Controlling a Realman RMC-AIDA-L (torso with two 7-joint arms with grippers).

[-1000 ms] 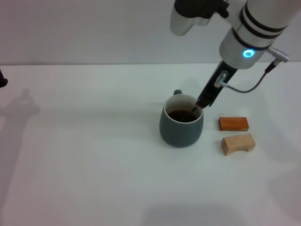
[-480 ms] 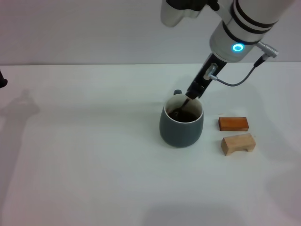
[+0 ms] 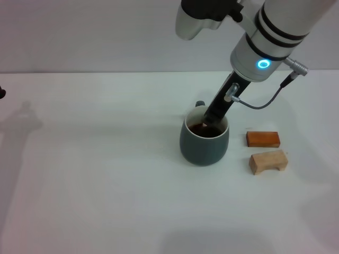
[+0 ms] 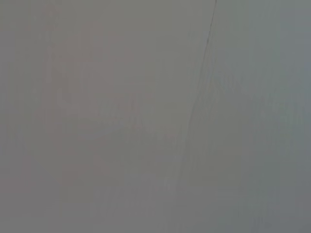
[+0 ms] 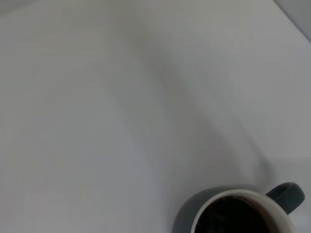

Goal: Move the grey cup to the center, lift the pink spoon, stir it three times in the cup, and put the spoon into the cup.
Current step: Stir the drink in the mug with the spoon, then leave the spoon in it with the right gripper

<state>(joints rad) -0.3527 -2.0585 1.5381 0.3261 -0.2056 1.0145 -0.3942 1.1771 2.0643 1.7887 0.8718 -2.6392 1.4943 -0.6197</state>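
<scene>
The grey cup (image 3: 204,142) is seen standing upright near the middle of the white desk (image 3: 95,174), its loop handle turned away from the robot and a dark liquid visible inside its whitish wall. The right gripper (image 3: 213,120) is lowered at a slant from above and to the right, its dark tip reaching just inside the cup's rim on the far side. The pink spoon itself cannot be made out in the head view; it is judged to be held at the tip and dipped into the liquid, so the stirring step is taken to be in hand. The fingers are clenched on the spoon, though they are hard to make out against the dark interior.

In the right wrist view only the cup (image 5: 241,212) and bare desk are shown. The left arm is not seen over the desk, and its wrist view shows only a blank grey surface.

An orange block (image 3: 262,138) and a light wooden block (image 3: 268,161) lie just to the right of the cup, apart from it.

Several risks are judged from here. The cup could be pushed or tipped if the slanted gripper is swept against the rim. Liquid could be slopped over the edge by a fast stir. The spoon could be dropped outside if it is released before being lowered.
</scene>
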